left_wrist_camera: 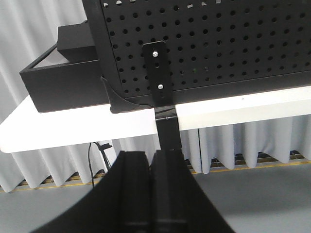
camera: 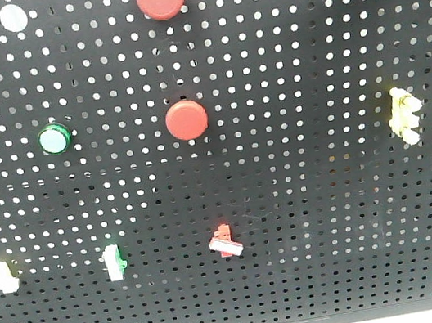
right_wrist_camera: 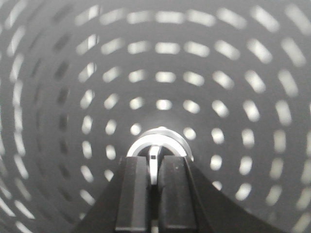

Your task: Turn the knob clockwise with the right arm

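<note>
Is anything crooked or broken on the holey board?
Nothing looks broken. The small knobs just point different ways: the red knob is tilted, the green knob nearly upright. In the right wrist view the holes of the board smear into rings around the knob pinched by the right gripper; that is only blur.

Left end effector (left_wrist_camera: 150,158) and right end effector (right_wrist_camera: 154,162) are matte black, with flat paired fingers (right_wrist_camera: 133,194).
</note>
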`<state>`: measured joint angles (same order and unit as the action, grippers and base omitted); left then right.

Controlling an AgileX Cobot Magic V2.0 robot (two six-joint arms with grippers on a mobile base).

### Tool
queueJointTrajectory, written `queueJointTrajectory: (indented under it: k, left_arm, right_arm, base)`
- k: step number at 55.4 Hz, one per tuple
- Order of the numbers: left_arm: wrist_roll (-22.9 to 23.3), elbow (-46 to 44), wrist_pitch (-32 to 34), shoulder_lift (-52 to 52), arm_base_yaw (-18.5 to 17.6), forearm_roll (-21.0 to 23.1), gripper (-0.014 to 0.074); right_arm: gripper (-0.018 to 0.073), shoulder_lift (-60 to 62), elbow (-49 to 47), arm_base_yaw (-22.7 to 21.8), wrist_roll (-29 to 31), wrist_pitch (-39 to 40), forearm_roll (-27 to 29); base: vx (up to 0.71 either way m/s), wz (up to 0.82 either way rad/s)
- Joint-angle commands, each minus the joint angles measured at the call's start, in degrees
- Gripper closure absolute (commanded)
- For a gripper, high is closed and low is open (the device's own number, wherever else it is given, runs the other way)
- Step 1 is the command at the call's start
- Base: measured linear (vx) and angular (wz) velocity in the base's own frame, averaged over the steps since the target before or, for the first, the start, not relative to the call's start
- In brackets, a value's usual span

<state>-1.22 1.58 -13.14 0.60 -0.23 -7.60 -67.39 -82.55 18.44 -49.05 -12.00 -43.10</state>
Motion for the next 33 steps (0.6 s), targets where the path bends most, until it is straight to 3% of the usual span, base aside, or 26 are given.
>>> queueJointTrajectory:
  k: [1, 15, 33]
  left_arm:
    - [0.08, 1.54, 4.48, 0.9, -0.14, 0.49, 0.0603]
    - [0.08, 1.54, 4.48, 0.9, -0.14, 0.49, 0.0603]
    - [0.08, 1.54, 4.48, 0.9, -0.14, 0.49, 0.0603]
  right_arm:
    - [0.0568, 1.23, -3.13, -0.32, -8.72, 5.19, -1.15]
    - [0.0564, 1.23, -3.13, -0.32, -28.06, 5.4, 2.09]
    - [0.0557, 1.23, -3.13, -0.32, -43.76, 9.77, 2.68]
  base:
    - [0.0, 0.0]
    - [0.0, 0.0]
    - [0.0, 0.0]
